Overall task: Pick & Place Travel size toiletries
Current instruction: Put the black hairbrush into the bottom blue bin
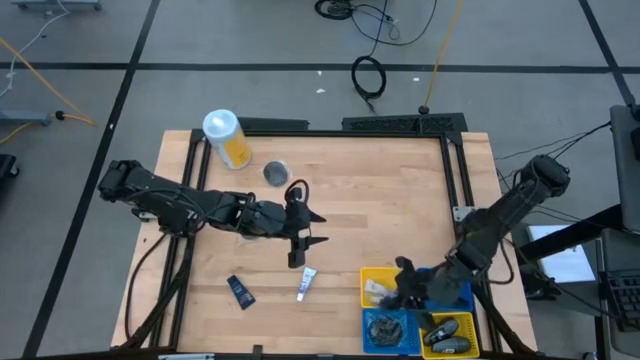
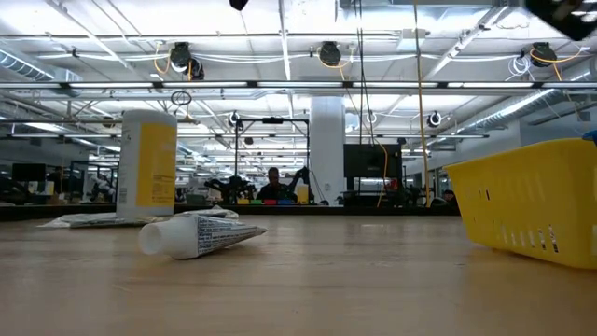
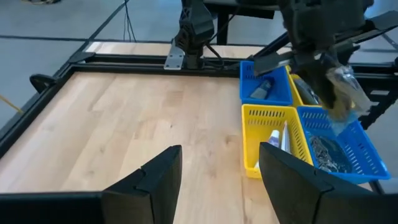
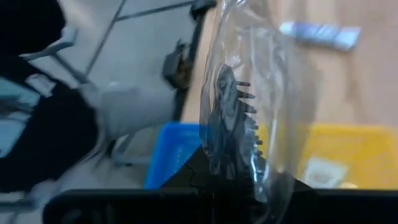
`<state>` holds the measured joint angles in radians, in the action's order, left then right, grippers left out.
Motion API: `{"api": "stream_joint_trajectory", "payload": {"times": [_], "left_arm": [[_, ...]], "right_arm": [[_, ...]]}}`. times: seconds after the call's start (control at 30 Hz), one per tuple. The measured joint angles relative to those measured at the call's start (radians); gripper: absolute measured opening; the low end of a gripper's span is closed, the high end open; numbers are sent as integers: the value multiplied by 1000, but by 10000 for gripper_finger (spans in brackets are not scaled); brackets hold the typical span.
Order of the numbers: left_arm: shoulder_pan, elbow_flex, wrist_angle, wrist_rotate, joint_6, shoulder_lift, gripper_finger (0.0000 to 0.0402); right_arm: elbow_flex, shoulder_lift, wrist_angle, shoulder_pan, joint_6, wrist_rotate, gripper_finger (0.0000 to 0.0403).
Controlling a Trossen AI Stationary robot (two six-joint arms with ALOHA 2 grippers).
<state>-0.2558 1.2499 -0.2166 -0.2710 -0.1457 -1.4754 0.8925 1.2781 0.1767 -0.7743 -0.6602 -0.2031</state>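
On the table lie a white tube (image 1: 305, 283), a dark blue tube (image 1: 240, 291) and a round grey jar (image 1: 275, 173). The white tube (image 2: 201, 233) also shows on its side in the low view. My left gripper (image 1: 318, 229) hovers open above the table's middle, with nothing between its fingers (image 3: 155, 180). My right gripper (image 1: 405, 278) is over the bins at the near right, shut on a clear plastic bag (image 4: 249, 106) with a dark comb in it. The bag (image 3: 345, 93) hangs above a blue bin (image 3: 348, 155). My right gripper holds the clear bag by one end (image 4: 239, 177); the bag itself hides the fingers there. The bag is lifted clear and sticks out ahead of the gripper. Seen from the left wrist, it hangs slanting down over the bins.
Two yellow and two blue bins (image 1: 372, 290) stand together at the near right, holding white tubes and dark bottles. A large yellow canister (image 1: 225, 137) with a white lid stands at the far left. A black frame (image 1: 455, 170) borders the table.
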Motion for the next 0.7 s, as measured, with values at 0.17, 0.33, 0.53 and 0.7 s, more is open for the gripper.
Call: {"api": "stream_joint_trajectory", "payload": {"times": [0.17,0.33,0.53,0.7], "left_arm": [[0,0,-1,0,-44,0,212],[-3,0,-16,14,-117,0,212],[-8,0,-83,18,-132,-1,212],[-8,0,-148,18,-176,-1,212]], "right_arm": [[0,30,-2,-38,-132,41,22],[0,90,-22,-56,-244,102,22],[0,164,-61,-59,-298,190,22],[0,197,-102,-54,-308,268,22]]}}
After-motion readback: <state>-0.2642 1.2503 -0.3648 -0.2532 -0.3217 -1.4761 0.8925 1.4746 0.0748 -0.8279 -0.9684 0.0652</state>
